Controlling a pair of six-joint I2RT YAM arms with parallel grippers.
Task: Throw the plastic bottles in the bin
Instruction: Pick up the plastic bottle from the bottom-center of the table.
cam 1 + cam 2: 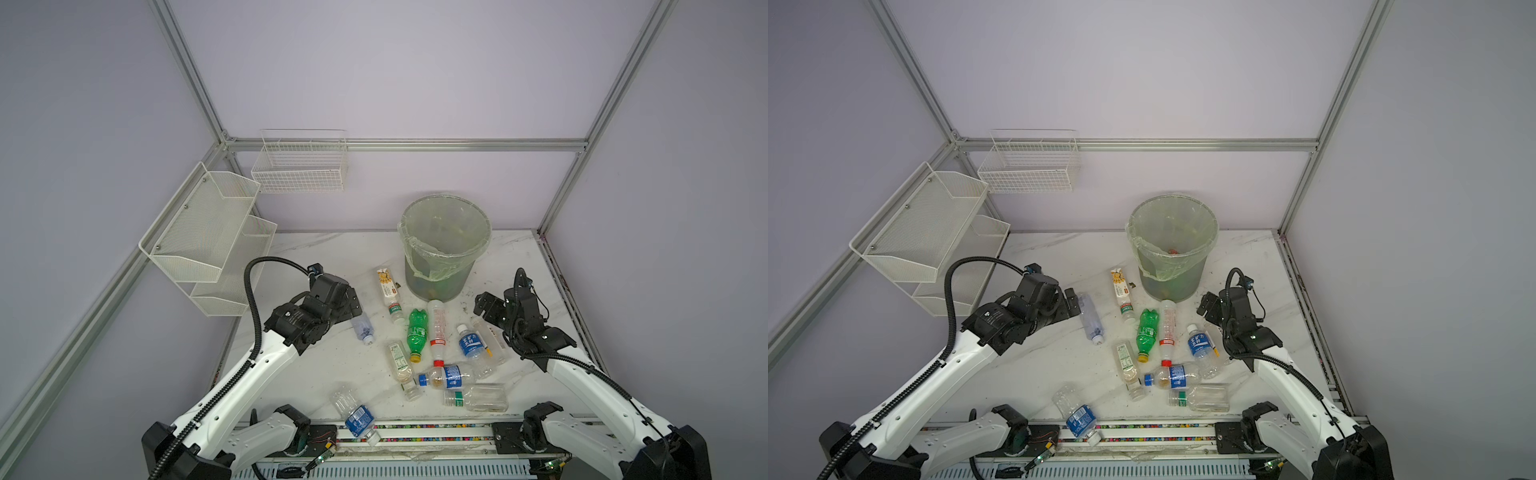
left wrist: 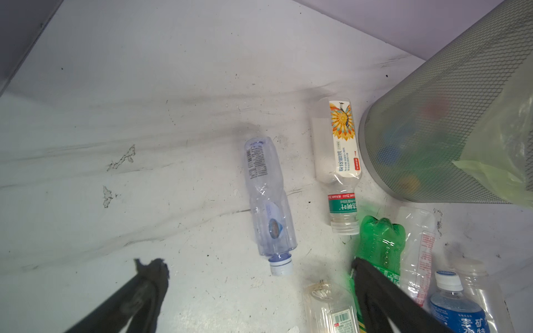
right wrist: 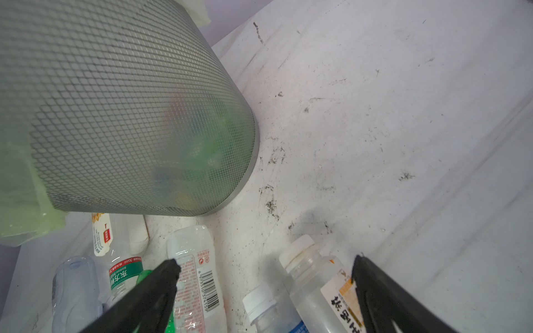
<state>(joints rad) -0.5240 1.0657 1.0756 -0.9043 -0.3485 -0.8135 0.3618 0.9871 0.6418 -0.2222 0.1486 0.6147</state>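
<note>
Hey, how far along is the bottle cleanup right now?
Done: coloured shapes show through the wall of the bin, so some bottles seem to be inside. In hand: nothing; the left end effector and right end effector are both open and empty. Left: roughly a dozen plastic bottles lie on the table, including the green bottle.

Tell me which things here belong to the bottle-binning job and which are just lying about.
Part of the job:
- plastic bottles, lying scattered in front of the bin
- bin, standing upright at the back

Just there:
- wire basket on the back wall
- mesh shelf rack on the side wall
</note>
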